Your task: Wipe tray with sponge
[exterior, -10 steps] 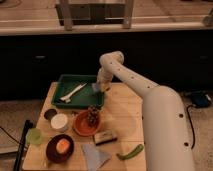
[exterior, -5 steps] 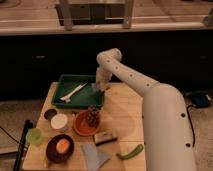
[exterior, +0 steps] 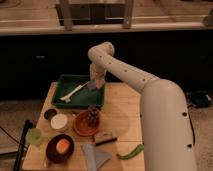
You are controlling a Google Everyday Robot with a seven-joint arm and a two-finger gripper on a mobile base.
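The dark green tray (exterior: 65, 86) lies at the back left of the wooden table, with a white utensil (exterior: 73, 93) lying in it. My gripper (exterior: 94, 84) hangs from the white arm over the tray's right part. It is shut on the small blue-grey sponge (exterior: 91, 85), which shows at the tray's inner right side. I cannot tell whether the sponge touches the tray floor.
In front of the tray stands a round orange plate (exterior: 80, 129) with a dark object (exterior: 93, 115) on it. Near it are a tan block with a dark top (exterior: 104, 137), a grey-blue cloth (exterior: 95, 156), a green pepper (exterior: 130, 152), a dark bowl (exterior: 60, 148), a white dish (exterior: 59, 121) and a green cup (exterior: 34, 136).
The gripper with the sponge has moved up and a little to the left and back over the tray's right side. Nothing else has moved.
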